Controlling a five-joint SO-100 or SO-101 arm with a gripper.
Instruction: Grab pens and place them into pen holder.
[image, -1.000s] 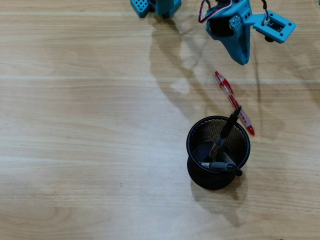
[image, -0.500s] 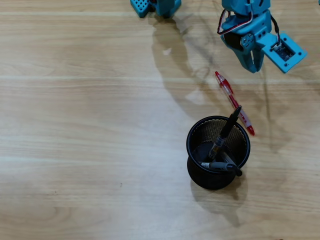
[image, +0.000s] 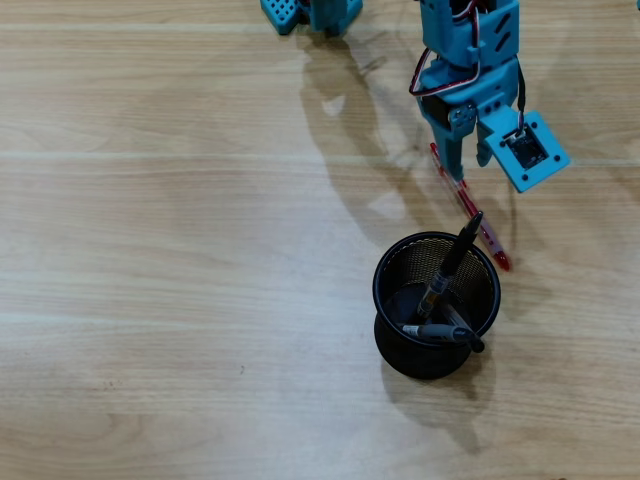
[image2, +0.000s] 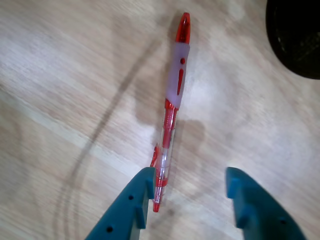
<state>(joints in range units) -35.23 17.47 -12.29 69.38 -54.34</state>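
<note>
A red pen with a clear barrel (image: 491, 241) lies slanted on the wooden table, just above and to the right of the round black mesh pen holder (image: 376, 288). Three dark pens (image: 451, 262) rest inside the holder, one leaning on its rim. My blue gripper (image: 457, 176) hangs open over the red pen's upper end. In the wrist view the red pen (image2: 172, 100) runs up the picture, its near end just inside my left fingertip (image2: 142, 186). The gripper (image2: 190, 181) holds nothing. The pen holder (image2: 296, 40) shows at the top right corner.
Another blue robot part shows at the top edge in the overhead view. Bare light wood (image: 180, 260) stretches left of the holder. The arm's shadow falls across the table near the pen.
The gripper has swung down and left from the top right, turned, and come down over the red pen's upper end. The pens and holder have not moved.
</note>
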